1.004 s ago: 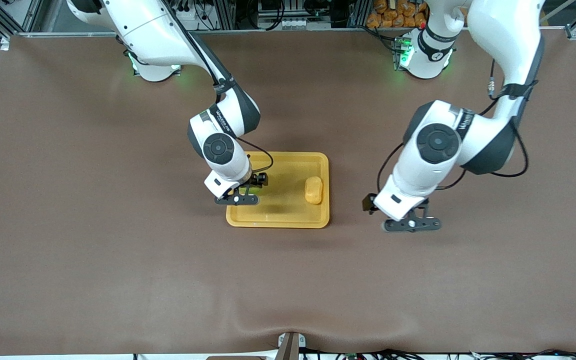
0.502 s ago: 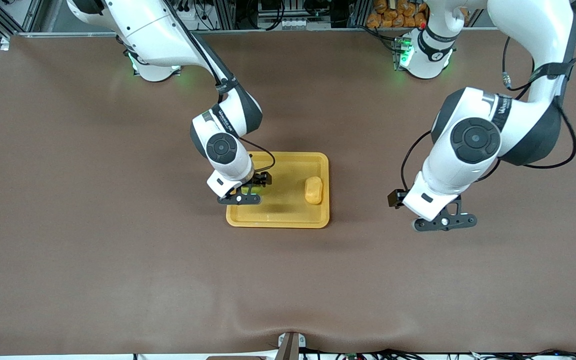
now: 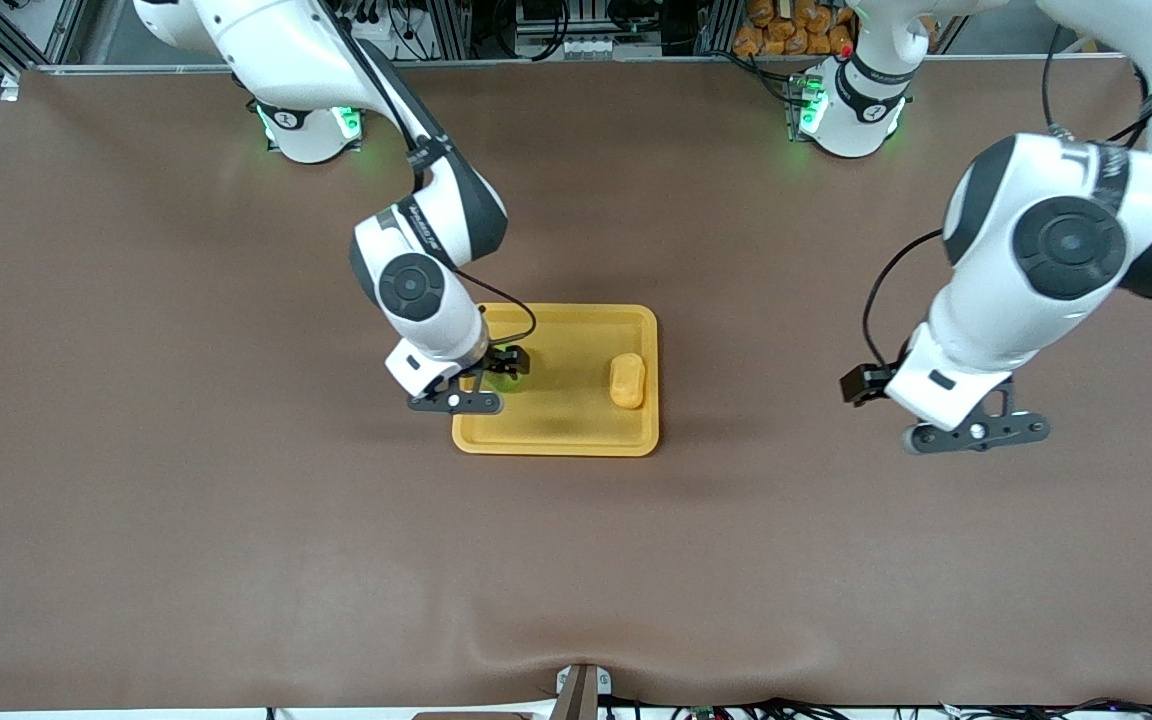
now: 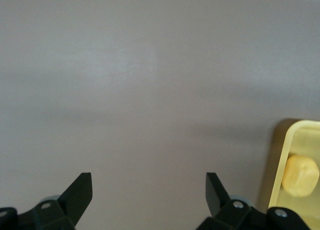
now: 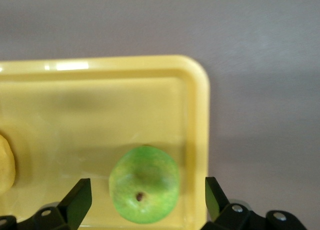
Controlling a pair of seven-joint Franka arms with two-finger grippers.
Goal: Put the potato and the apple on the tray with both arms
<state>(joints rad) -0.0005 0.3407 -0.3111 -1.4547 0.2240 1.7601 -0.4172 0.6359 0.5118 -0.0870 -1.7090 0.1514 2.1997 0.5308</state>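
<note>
Right gripper [image 3: 481, 385]: over the tray's end toward the right arm's side of the table, jaws spread wide and holding nothing; the right wrist view shows both fingers [image 5: 77, 199] standing clear of the fruit on either side.

Apple [image 5: 144, 184]: resting on the tray floor directly beneath that gripper, stem dimple facing up, close to the short rim at the right arm's end; in the front view it is only a green sliver under the wrist.

Tray [image 3: 556, 440]: lies flat near the table's middle, both items inside its raised rim.

Potato [image 3: 627, 381]: lying on the tray at the end toward the left arm, just beside that rim and well apart from the apple.

Left gripper [image 3: 976, 432]: over bare table well apart from the tray, toward the left arm's end, jaws wide and empty; the left wrist view shows only tabletop between them, with the tray's edge and the potato at the frame's margin.

Step in hand: judged to be the retreat after release; both items appear placed.

Doing it well: the right gripper should probably rise straight up before travelling sideways, so neither finger brushes the apple, which could roll toward the low rim.
</note>
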